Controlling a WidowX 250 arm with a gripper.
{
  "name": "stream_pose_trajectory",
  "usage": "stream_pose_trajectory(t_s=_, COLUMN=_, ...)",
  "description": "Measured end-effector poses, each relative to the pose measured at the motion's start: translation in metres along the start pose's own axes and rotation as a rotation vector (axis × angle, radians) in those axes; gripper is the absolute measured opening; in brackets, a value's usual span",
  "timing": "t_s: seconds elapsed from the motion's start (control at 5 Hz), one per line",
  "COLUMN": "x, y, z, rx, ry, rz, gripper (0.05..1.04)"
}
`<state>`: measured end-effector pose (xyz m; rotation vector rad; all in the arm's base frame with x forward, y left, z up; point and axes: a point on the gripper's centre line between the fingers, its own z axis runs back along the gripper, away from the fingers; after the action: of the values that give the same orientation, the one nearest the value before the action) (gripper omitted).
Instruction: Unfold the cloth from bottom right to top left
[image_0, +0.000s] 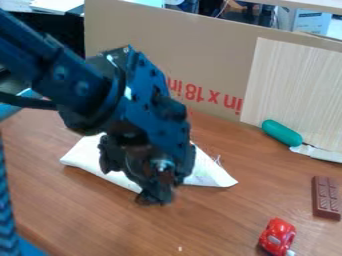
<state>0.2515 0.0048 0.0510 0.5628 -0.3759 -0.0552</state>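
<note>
The black gripper (155, 197) hangs down from the upper left, in front of the middle of the white cloth, its tips at the cloth's near edge. The cloth (209, 171) lies folded on the wooden table, roughly triangular, with one corner pointing right and another part showing to the left of the gripper. The arm and gripper hide its middle. Whether the tips touch the cloth I cannot tell.
A red toy car (277, 236) and a brown chocolate bar (326, 197) lie at the right on the table (220, 220). A green object (282, 133) rests by a light wood panel (298, 90). A cardboard wall (207, 55) stands behind.
</note>
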Motion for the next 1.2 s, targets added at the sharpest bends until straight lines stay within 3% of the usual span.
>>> stream_pose_trajectory(t_s=0.8, x=0.004, y=-0.022, z=-0.036, rx=0.057, ry=0.037, rz=-0.038, gripper=1.002)
stream_pose_trajectory(t_s=1.0, x=0.011, y=-0.019, z=-0.040, rx=0.064, ry=0.049, rz=-0.012, gripper=0.945)
stream_pose_trajectory(t_s=1.2, x=0.018, y=-0.011, z=-0.045, rx=0.055, ry=0.075, rz=0.030, gripper=0.689)
